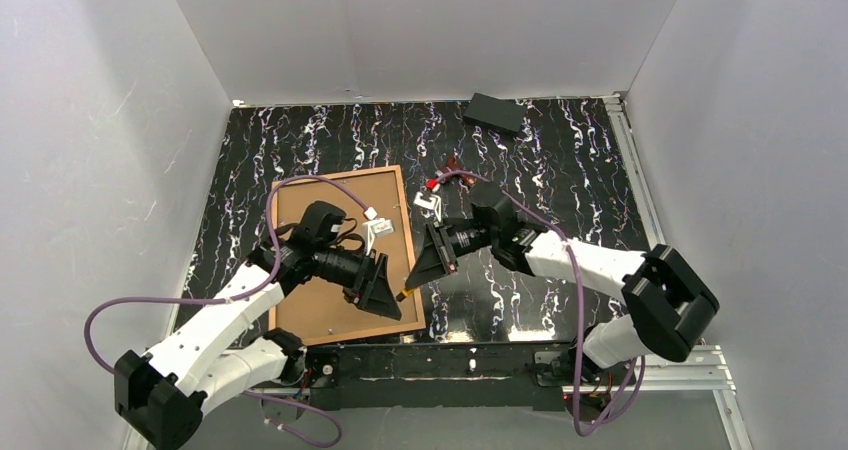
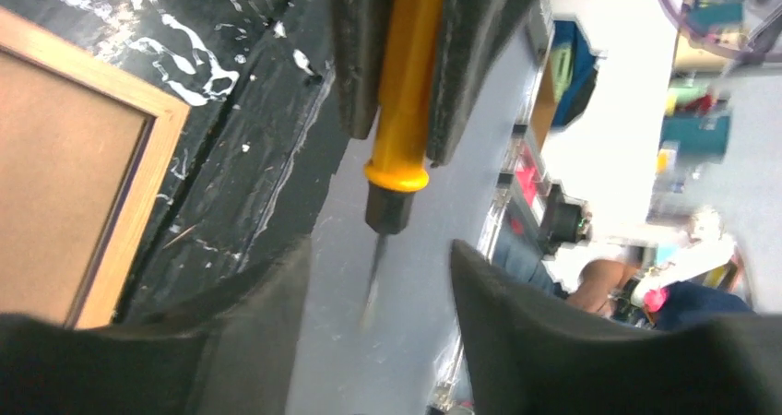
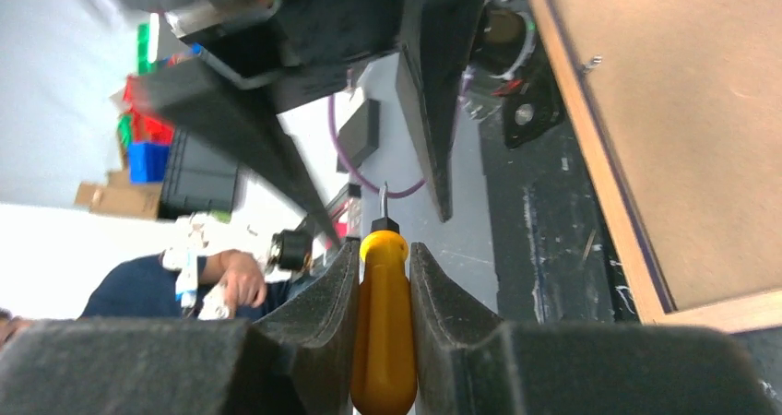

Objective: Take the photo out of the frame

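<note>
Close to the arms' bases, the two grippers meet tip to tip above the near right part of the frame [image 1: 338, 175], a light wood rectangle lying face down on the black marbled table [image 1: 560, 190]; its long axis runs from near to far; the photo [image 1: 340, 198] sits inside it, showing only its plain brown board back. The right gripper [image 1: 420, 270] is clenched on the yellow handle of a screwdriver [image 3: 383, 341], whose thin metal tip points toward the left gripper [image 1: 393, 300]; the left gripper's fingers [image 2: 516, 323] are parted and released, the tip aimed into the gap between them without touching either. From the tool, the frame's right border lies just to the right, close but apart; both arms are about equally near that edge, though only the right one carries the tool, so it seems the one placed to work on the back. A small metal tab [image 3: 590, 63] shows on the board just inside the border; whether it pins the board down cannot be told. The frame is the only holder in sight, and the photo appears seated in it, not yet lifted. Farther off, well apart at the table's far edge, lies a small black block [image 1: 497, 113].
</note>
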Robot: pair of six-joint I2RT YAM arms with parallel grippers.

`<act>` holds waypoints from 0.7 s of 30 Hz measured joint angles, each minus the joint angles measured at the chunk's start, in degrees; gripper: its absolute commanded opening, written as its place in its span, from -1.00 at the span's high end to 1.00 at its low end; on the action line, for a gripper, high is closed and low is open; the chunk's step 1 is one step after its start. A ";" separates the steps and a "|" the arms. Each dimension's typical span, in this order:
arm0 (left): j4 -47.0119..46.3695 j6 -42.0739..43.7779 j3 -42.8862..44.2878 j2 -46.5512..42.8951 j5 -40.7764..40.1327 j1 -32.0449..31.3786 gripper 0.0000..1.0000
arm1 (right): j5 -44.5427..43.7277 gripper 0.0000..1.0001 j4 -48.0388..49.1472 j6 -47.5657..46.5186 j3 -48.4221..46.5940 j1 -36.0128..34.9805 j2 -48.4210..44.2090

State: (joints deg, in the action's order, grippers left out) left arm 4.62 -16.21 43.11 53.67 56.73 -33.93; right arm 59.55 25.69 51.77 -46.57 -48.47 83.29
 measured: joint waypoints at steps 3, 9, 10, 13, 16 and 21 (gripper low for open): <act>2.19 0.28 1.27 -0.02 -3.78 0.81 -0.53 | -6.36 0.97 -1.73 -0.33 3.65 -0.04 -3.23; 5.05 -0.13 1.68 -3.89 -13.14 4.74 -0.79 | -28.70 0.97 -14.49 -1.64 7.61 0.07 -10.73; 5.66 -1.11 1.68 -4.96 -17.09 5.66 -0.78 | -32.11 0.97 -16.44 -1.88 7.61 0.04 -11.43; 7.87 -6.25 1.49 -5.77 -27.91 7.63 -0.53 | -44.46 0.97 -24.17 -2.84 6.32 -1.03 -12.00; 10.08 -13.68 0.09 -2.91 -36.46 8.83 -0.37 | -55.87 0.97 -32.92 -4.66 0.61 -4.15 -8.35; 8.35 -23.54 -8.50 2.47 -40.92 9.09 -0.25 | -70.14 0.97 -43.69 -7.69 -13.81 -9.81 0.94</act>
State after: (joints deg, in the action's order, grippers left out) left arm 12.97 -39.75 34.61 56.14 15.81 -24.84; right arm -10.59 -18.00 44.07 -60.38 -58.28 84.23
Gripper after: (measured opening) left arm 0.649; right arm 0.274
